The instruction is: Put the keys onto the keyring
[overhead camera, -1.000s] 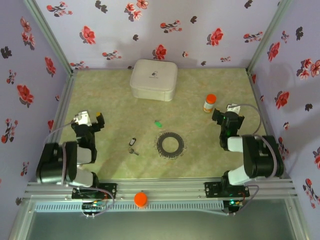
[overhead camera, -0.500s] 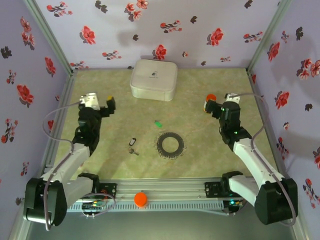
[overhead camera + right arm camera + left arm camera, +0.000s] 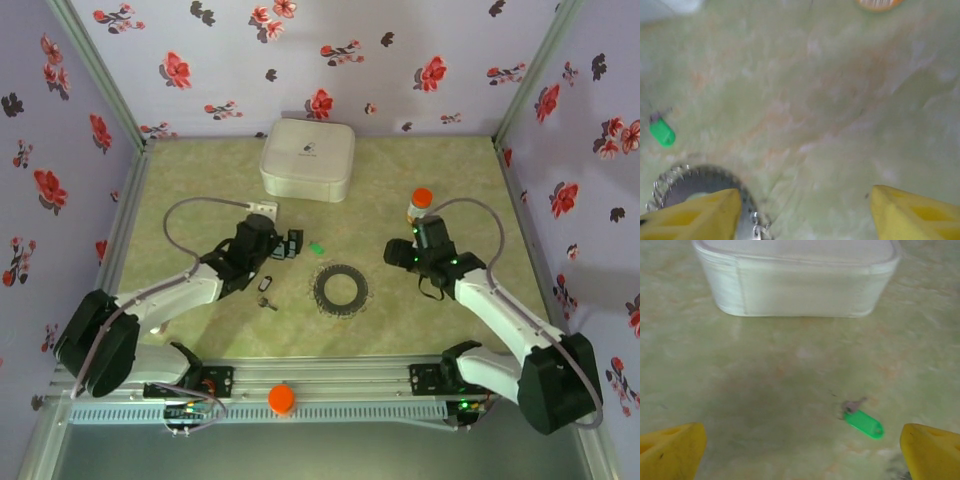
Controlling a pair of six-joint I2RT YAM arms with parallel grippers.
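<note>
The bright green key [image 3: 317, 247] lies mid-table; in the left wrist view the green key [image 3: 863, 422] sits just ahead and right of centre between my yellow fingers [image 3: 670, 452]. The slim dark key [image 3: 265, 285] lies nearer, to the left of the keyring [image 3: 340, 289], a dark toothed ring. My left gripper [image 3: 290, 243] hovers open just left of the green key, nothing between its fingers. My right gripper [image 3: 398, 255] is open, right of the keyring. In the right wrist view the keyring [image 3: 700, 185] edge shows by the left finger [image 3: 690, 215], with the green key [image 3: 662, 134] beyond.
A white rounded-square case [image 3: 307, 158] stands at the back centre, close ahead of the left gripper as the case [image 3: 795, 280] in the wrist view. An orange-capped bottle [image 3: 420, 205] stands just behind the right arm. Floral walls enclose the table.
Both arms have reached in from the sides toward the centre. The left gripper swung right to the green key; the right gripper moved left and nearer, toward the keyring.
</note>
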